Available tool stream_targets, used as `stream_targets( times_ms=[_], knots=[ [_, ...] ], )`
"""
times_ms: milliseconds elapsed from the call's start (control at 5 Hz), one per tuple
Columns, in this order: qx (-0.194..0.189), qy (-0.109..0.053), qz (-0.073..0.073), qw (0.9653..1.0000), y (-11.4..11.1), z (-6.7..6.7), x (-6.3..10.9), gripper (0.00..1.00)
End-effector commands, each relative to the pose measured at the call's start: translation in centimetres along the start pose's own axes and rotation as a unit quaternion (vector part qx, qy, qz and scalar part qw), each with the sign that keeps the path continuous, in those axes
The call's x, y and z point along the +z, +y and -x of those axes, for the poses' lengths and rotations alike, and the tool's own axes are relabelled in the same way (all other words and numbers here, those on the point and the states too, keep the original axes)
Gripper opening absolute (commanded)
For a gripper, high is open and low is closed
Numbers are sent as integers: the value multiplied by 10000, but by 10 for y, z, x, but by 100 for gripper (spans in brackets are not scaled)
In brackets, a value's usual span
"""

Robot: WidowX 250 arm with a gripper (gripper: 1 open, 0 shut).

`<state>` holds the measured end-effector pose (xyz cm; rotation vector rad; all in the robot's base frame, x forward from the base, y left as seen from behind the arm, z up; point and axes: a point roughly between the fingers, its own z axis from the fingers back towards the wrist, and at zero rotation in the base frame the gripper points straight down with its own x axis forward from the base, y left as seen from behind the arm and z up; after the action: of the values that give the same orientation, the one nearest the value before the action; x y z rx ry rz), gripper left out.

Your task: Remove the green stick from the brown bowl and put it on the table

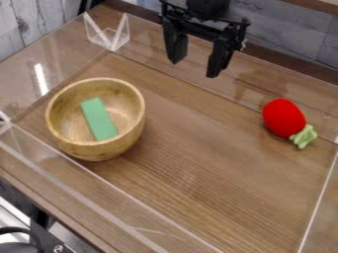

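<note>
A flat green stick lies inside the brown wooden bowl at the left of the table. My gripper hangs at the top centre of the view, well above and to the right of the bowl. Its two black fingers point down and stand apart with nothing between them, so it is open.
A red strawberry-like toy with green leaves rests at the right side of the wooden table. Clear plastic walls border the table at the back, the left and the front.
</note>
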<state>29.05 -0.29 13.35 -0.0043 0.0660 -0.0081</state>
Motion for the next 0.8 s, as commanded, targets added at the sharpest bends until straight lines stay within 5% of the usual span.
stream_targets(
  times_ms=[0, 200, 600],
  knots=[
    [-127, 92, -47, 9999, 12, 5, -1, 100],
    [-5, 43, -110, 9999, 34, 16, 3, 100],
    [1175, -271, -41, 9927, 113, 48, 0, 100]
  ],
)
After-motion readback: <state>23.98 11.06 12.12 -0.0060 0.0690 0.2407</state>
